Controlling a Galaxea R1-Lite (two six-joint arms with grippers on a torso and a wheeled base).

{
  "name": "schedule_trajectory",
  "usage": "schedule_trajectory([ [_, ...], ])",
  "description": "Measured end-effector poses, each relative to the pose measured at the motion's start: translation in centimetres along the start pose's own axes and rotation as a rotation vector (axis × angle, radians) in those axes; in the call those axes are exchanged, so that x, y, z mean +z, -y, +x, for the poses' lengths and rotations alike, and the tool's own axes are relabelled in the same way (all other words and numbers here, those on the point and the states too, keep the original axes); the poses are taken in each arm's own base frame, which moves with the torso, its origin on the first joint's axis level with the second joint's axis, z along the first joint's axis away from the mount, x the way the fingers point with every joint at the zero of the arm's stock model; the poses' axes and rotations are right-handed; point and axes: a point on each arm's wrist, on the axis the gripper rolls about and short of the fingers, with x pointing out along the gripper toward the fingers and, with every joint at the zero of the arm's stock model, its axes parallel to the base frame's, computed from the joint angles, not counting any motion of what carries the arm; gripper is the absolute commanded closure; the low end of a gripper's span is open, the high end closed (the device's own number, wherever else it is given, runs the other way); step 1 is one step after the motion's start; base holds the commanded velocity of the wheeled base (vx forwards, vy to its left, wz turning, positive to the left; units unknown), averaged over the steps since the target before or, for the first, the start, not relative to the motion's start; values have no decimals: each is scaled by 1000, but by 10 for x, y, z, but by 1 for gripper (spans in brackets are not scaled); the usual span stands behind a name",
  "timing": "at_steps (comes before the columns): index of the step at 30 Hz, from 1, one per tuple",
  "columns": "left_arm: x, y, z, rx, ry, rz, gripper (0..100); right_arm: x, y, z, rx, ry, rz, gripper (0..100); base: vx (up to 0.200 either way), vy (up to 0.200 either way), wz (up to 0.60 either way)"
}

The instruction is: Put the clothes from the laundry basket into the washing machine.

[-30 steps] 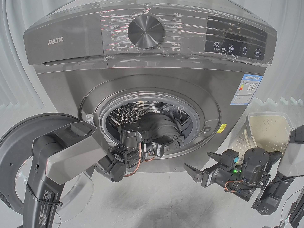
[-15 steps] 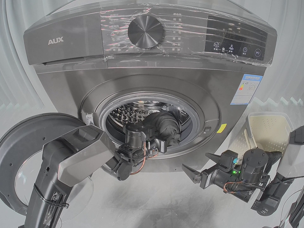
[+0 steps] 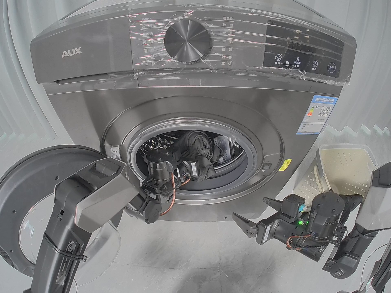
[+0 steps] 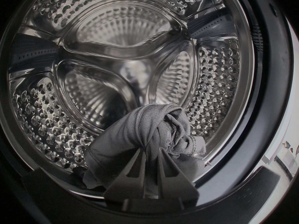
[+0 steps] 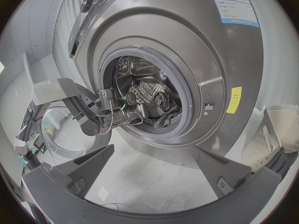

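The grey washing machine (image 3: 191,98) stands with its round door (image 3: 36,192) swung open to the left. My left gripper (image 4: 151,154) is inside the drum opening, shut on a dark grey garment (image 4: 146,137) bunched around its fingers. From the head view the garment (image 3: 199,147) hangs within the drum mouth. The cream laundry basket (image 3: 346,167) stands at the machine's right. My right gripper (image 3: 254,216) is open and holds nothing, low in front of the machine, left of the basket. In the right wrist view its fingers (image 5: 215,165) frame the drum (image 5: 146,94).
The steel drum (image 4: 124,56) behind the garment holds no other clothes that I can see. The rubber door seal (image 3: 248,171) rings the opening. Grey floor (image 3: 195,257) lies open in front of the machine.
My left gripper has pushed deeper into the drum and shut on the dark garment. The right arm has barely shifted.
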Motion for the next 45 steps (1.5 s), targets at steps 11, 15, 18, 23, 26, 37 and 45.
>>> schedule_trajectory([
  [11,-6,-4,-4,3,-27,-6,0,-2,-1,1,3,-6,1,0,0,0,0],
  [15,-16,6,-14,-28,-85,-3,0,-2,-1,1,2,-8,1,0,0,0,0],
  [18,-24,21,-23,-93,-144,0,0,-2,-1,1,2,-9,0,0,0,0,0],
  [23,-27,30,-26,-119,-168,8,0,-3,-1,1,2,-9,2,0,0,0,0],
  [26,-25,34,-22,-123,-152,8,0,-3,-1,1,3,-10,2,0,0,0,0],
  [37,-27,34,-45,-125,-194,14,0,-3,0,1,-1,-12,4,0,0,0,0],
  [45,-7,55,-106,-184,-255,19,0,-3,1,1,-3,-14,4,0,0,0,0],
])
